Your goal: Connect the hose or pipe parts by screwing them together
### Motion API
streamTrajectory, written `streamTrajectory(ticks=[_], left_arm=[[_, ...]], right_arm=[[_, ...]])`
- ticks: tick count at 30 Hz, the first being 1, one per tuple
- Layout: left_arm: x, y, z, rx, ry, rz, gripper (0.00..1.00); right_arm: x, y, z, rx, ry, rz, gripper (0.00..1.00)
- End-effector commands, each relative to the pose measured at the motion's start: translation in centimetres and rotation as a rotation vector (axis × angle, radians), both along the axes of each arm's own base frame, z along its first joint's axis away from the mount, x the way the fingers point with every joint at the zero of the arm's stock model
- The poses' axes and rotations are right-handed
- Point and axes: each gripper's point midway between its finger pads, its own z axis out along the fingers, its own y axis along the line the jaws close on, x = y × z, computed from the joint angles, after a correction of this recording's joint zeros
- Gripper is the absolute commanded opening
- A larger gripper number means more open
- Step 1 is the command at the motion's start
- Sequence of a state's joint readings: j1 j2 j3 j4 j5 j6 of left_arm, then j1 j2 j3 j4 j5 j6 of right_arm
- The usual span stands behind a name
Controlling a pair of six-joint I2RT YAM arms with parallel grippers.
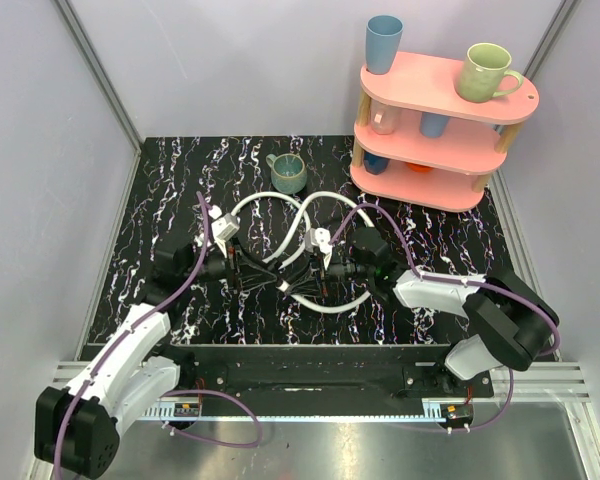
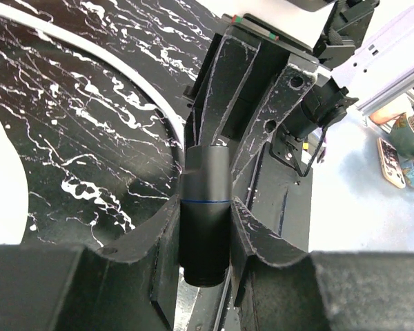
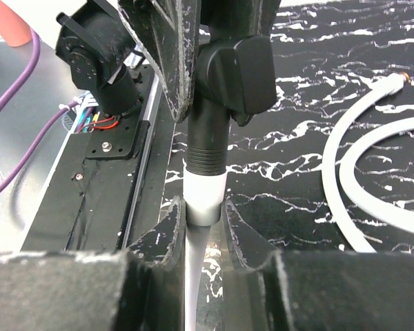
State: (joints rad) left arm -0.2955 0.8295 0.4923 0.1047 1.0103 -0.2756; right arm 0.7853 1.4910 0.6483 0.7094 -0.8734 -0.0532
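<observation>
The left hand (image 2: pixel 205 208) is closed firmly on a black fitting (image 2: pixel 205 178), a short round piece with a thin blue ring. Its two fingers press on both sides of it. The right hand (image 3: pixel 205 212) faces it from the other side. Its two fingers stand very close on each side of a white sleeve (image 3: pixel 207 196), where a hose goes into a ribbed black part. It is not possible to tell if they press the sleeve or only stand beside it.

The black fitting and the white sleeve are in one straight line. The long axis goes from one hand to the other, almost parallel to the near edge of the desk (image 1: pixel 180 170). The sleeve end points to the right hand and the black end to the left hand.

This joint is directly nearer to the arm bases than the green mug (image 1: pixel 287 173), with some free desk between. There is one white hose (image 1: pixel 264 198). It lies in loops on the desk between the mug and the joint, and one loop goes also to the nearer side of the joint. To the right of the mug and behind it stands one pink shelf (image 1: pixel 435 90) with three levels.
</observation>
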Motion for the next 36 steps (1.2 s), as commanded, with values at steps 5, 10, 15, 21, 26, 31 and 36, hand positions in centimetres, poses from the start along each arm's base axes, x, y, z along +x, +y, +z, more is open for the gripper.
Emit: streamTrajectory(ticks=[5, 10, 15, 21, 26, 31, 36], left_arm=[[2.2, 1.0, -1.5, 0.007, 0.062, 0.13, 0.0], [2.6, 1.2, -1.6, 0.003, 0.082, 0.16, 0.0], [3.4, 1.6, -1.9, -0.001, 0.114, 0.224, 0.0], [4.6, 1.9, -2.3, 0.007, 0.197, 0.298, 0.0], [5.9, 2.5, -2.3, 0.015, 0.235, 0.383, 0.0], [6.9, 3.1, -2.1, 0.0, 0.305, 0.481, 0.0], [7.4, 3.5, -2.1, -0.031, 0.387, 0.556, 0.0]], right_arm=[[-0.1, 0.1, 4.2, 0.125, -0.084, -0.012, 0.17], [0.1, 0.1, 4.4, 0.123, -0.081, -0.031, 0.26], [0.0, 0.0, 3.8, 0.106, -0.036, -0.035, 0.3], [-0.5, -0.2, 3.3, 0.114, -0.01, -0.027, 0.28], [0.2, -0.5, 3.5, 0.115, -0.01, -0.09, 0.34], [2.3, -1.0, 2.8, 0.134, -0.057, -0.269, 0.48], [2.9, -0.4, 1.6, 0.094, -0.21, -0.362, 0.67]])
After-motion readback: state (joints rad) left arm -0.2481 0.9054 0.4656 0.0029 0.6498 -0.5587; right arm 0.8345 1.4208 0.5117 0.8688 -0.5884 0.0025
